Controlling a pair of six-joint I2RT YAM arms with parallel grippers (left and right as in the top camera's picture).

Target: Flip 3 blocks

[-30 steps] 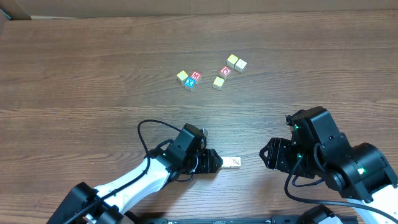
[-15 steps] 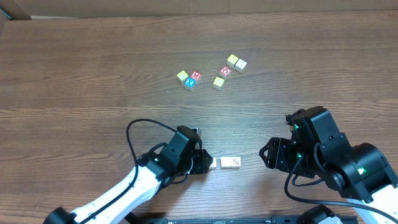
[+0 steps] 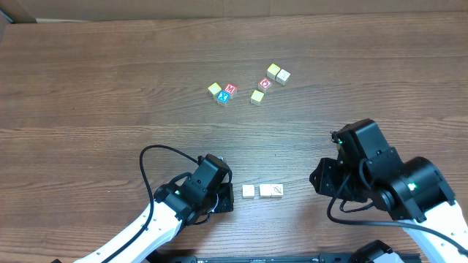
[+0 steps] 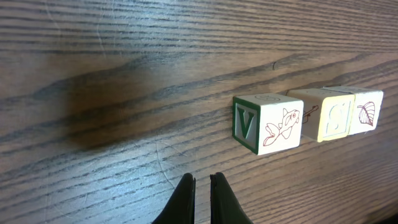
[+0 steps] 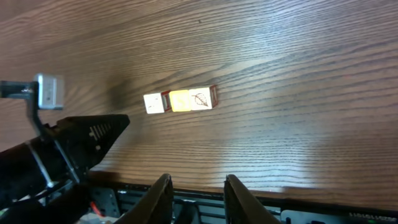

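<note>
Three blocks [image 3: 271,191] sit in a close row just ahead-right of the left pincer [image 4: 200,186], shut and empty; the right pincer [image 5: 199,199], jaws apart, holds nothing. Probably between flips; the next needs jaws opened around the nearest block [image 4: 267,124], marked green "V" beside a fish; beyond, a yellow block [image 4: 328,114] reads "S", then a leaf block [image 4: 368,111].

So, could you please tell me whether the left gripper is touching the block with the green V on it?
Apart. The left wrist view shows a strip of bare table between the closed tips of the left gripper and the V block.
</note>
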